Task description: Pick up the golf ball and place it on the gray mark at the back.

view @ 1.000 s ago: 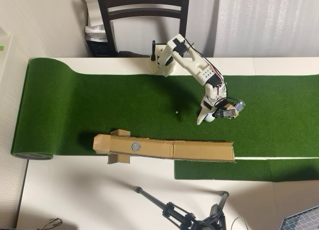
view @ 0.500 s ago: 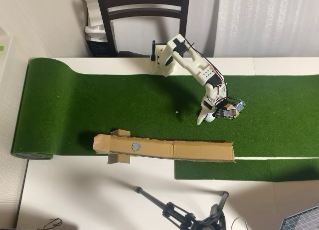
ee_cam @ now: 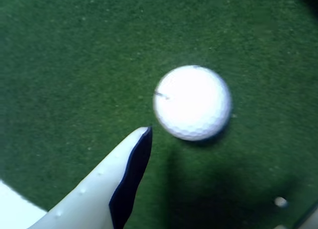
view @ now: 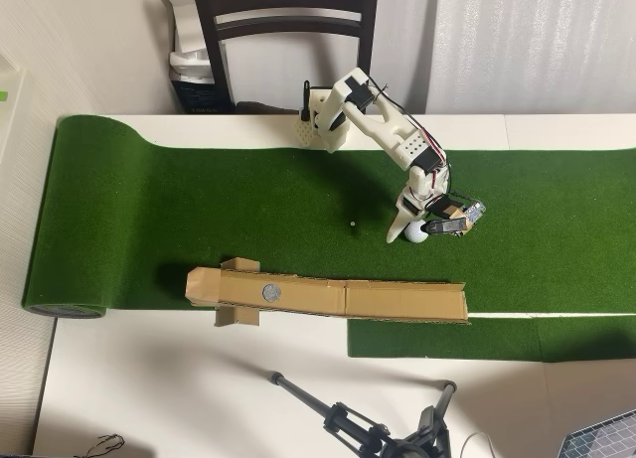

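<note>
The golf ball (view: 418,232) is white and rests on the green turf, right of the mat's middle in the overhead view. My gripper (view: 409,235) is lowered over it, open. Its white finger (view: 396,231) stands just left of the ball, and the camera side sits to the ball's right. In the wrist view the dimpled golf ball (ee_cam: 193,102) lies on the turf just past the tip of the white, dark-padded finger (ee_cam: 117,187), without touching it. The gray mark (view: 270,291) is a small round disc on the brown cardboard, far to the left of the ball.
A long cardboard channel (view: 397,301) runs along the turf's (view: 149,210) near edge. A small white speck (view: 352,223) lies on the turf left of the gripper. A chair (view: 286,21) stands behind the arm's base (view: 320,120), and a tripod (view: 368,428) is in the foreground.
The gripper has shifted slightly left over the ball and its white finger has spread a little outward. The ball has stayed in place.
</note>
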`<state>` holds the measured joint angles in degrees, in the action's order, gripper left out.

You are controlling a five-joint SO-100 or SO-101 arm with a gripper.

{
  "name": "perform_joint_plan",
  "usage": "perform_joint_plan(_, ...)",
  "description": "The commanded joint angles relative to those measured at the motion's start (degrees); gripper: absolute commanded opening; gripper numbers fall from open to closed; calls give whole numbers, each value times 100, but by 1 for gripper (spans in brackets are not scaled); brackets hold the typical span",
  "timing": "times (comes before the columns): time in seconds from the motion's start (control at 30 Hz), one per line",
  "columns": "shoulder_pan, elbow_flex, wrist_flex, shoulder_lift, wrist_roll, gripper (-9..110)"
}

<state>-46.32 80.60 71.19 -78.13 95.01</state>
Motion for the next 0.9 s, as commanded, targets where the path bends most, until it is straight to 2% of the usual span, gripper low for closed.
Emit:
perform_joint_plan(0.0, -334, -501, -26, -167, 483, 57)
perform_joint_plan(0.17, -519, -835, -70, -105, 809, 57)
perform_joint_plan(0.5, -448, -1881, 26, 1160, 712, 57)
perform_joint_plan(0.87, -18, -1925, 387, 1222, 694, 57)
